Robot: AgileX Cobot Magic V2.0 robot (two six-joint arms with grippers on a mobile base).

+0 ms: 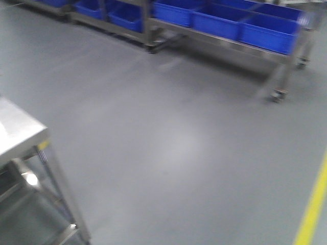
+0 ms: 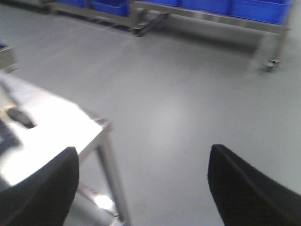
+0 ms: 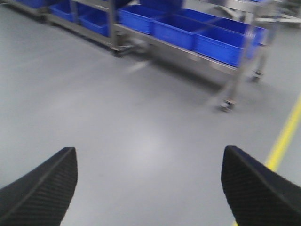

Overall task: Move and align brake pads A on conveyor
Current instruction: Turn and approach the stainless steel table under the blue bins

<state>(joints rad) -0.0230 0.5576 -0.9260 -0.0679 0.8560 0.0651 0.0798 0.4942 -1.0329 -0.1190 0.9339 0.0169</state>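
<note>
The left gripper point(image 2: 142, 157) and right gripper point(image 3: 149, 155) hang spread and empty over grey floor point(image 1: 179, 143). No conveyor shows. Seemingly the approach step: next, the base must face the conveyor.

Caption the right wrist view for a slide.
Open right claw over grey floor, facing blue plastic bins on wheeled steel racks.

Front view faces blue-bin rack point(image 1: 225, 23) from afar; both wrist views face same rack; front, left wrist share steel table point(image 1: 20, 127).
</note>
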